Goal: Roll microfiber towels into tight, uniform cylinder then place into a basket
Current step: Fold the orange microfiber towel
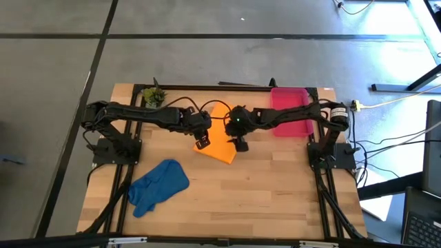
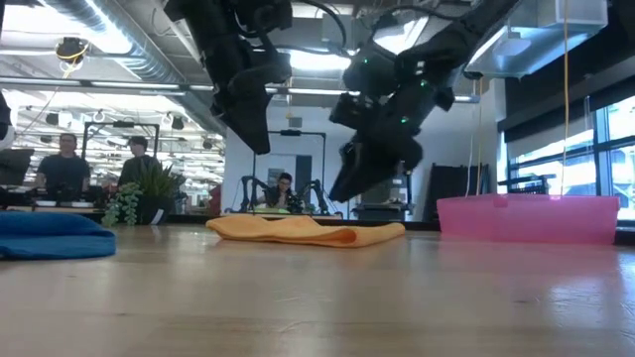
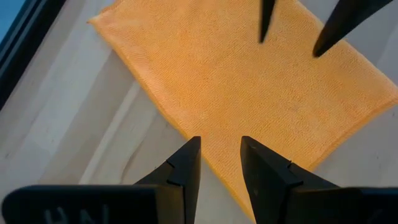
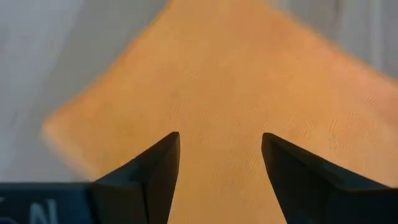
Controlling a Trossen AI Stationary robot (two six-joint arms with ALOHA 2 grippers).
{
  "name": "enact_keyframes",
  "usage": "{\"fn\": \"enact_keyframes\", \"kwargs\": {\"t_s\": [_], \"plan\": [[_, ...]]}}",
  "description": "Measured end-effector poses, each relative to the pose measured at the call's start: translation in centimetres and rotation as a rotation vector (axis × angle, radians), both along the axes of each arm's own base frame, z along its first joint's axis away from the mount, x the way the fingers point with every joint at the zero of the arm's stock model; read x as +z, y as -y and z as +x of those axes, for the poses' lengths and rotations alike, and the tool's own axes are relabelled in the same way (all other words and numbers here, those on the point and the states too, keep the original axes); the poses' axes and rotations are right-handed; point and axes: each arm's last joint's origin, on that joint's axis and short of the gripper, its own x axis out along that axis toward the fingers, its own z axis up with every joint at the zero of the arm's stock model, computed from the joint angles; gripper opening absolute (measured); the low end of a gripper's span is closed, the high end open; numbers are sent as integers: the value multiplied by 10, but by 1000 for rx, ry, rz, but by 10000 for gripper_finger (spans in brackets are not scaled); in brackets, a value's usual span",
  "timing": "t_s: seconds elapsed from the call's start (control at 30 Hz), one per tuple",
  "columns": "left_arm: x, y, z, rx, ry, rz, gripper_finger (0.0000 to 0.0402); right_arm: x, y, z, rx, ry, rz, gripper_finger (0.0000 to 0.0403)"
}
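Rolling step: both arms hang above the orange towel [image 1: 219, 140], which lies flat and unrolled on the table [image 1: 262, 193]; nothing is gripped yet, so the roll has yet to begin.
Orange towel: a thin rectangle set cornerwise near the middle of the table's far half, with a fine woven nap and soft, slightly raised edges in the low view.
How to do it well: take one short edge with both pairs of jaws level with each other, fold a narrow first turn, and keep even tension so the cylinder comes out tight and the same width along its length.
Left gripper [image 3: 219, 158]: above the towel's near-left edge, its jaws a little apart and empty.
Right gripper [image 4: 219, 163]: over the towel's middle, jaws wider apart, also empty; its dark tips show at the far side of the left wrist view.
Height: from the low view both seem clear of the cloth, though how close is hard to judge.
Blue towel [image 1: 158, 186]: crumpled in a loose heap toward the near-left of the table, well apart from the orange one, its surface plush and creased.
Basket [image 1: 291, 110]: a shallow pink plastic tray with smooth, faintly translucent walls, at the far right, nothing showing inside.
Plant [image 1: 154, 96]: a small green potted tuft at the far-left corner.
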Motion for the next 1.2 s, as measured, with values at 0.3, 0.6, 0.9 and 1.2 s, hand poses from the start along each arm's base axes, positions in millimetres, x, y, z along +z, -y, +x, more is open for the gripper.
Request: {"fn": "enact_keyframes", "kwargs": {"t_s": [0.3, 0.6, 0.9, 1.2], "plan": [[-19, -2, 1, -37, 16, 24, 105, -24, 0, 7, -86, -33, 128, 227], [-72, -8, -12, -71, 119, 21, 105, -27, 0, 3, -125, -85, 164, 227], [-114, -4, -41, -81, 131, -72, 105, -31, 3, -6, -198, -181, 221, 227], [-118, 14, -42, -84, 157, -112, 105, -32, 21, -10, -312, -192, 97, 227]]}}
